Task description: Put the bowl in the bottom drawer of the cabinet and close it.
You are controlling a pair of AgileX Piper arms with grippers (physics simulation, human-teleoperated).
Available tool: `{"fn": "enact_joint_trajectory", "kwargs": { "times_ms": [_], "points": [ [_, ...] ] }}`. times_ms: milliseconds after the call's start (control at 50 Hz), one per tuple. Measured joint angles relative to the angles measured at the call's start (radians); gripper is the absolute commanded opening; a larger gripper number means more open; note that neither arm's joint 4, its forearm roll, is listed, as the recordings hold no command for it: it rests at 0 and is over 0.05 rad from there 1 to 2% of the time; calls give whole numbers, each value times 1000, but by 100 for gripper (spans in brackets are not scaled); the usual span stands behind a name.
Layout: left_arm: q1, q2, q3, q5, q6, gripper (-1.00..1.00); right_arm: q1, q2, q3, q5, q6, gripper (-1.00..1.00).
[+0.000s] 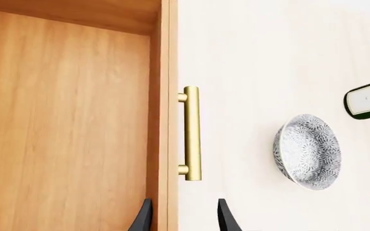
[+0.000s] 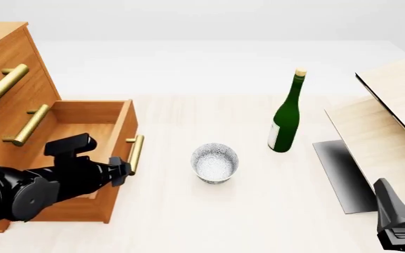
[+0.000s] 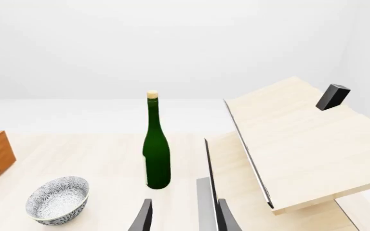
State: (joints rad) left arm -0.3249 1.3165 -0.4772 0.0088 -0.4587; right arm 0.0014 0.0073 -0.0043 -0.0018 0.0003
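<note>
The bowl [image 2: 214, 162] stands upright on the pale table, right of the cabinet [image 2: 4, 38]; it also shows in both wrist views as the bowl [image 1: 307, 150] and the bowl [image 3: 58, 199]. The bottom drawer [image 2: 83, 129] is pulled out and I see nothing inside it. Its brass handle [image 1: 191, 132] faces the bowl. My left gripper [image 1: 183, 219] is open, its fingers straddling the drawer front just short of the handle. My right gripper [image 3: 183, 219] is open with nothing held, low at the table's near right [image 2: 398, 224].
A tall green bottle [image 2: 285, 118] stands behind and to the right of the bowl. Pale wooden boards [image 2: 385, 121] lean at the right over a dark mat [image 2: 339, 168]. Two upper drawers with brass handles [image 2: 25, 125] are closed.
</note>
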Motion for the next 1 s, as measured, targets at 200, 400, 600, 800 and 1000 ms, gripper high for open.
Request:
{"fn": "enact_joint_trajectory", "kwargs": {
  "times_ms": [200, 400, 600, 800, 1000],
  "points": [
    [-21, 10, -9, 2, 6, 100, 0, 0, 0, 0, 0, 100],
    [-35, 12, -16, 13, 5, 100, 0, 0, 0, 0, 0, 100],
    [-43, 5, -19, 36, -3, 100, 0, 0, 0, 0, 0, 100],
    [-49, -8, -24, 60, -7, 100, 0, 0, 0, 0, 0, 100],
    [-50, -43, -32, 95, 8, 100, 0, 0, 0, 0, 0, 100]
  ]
}}
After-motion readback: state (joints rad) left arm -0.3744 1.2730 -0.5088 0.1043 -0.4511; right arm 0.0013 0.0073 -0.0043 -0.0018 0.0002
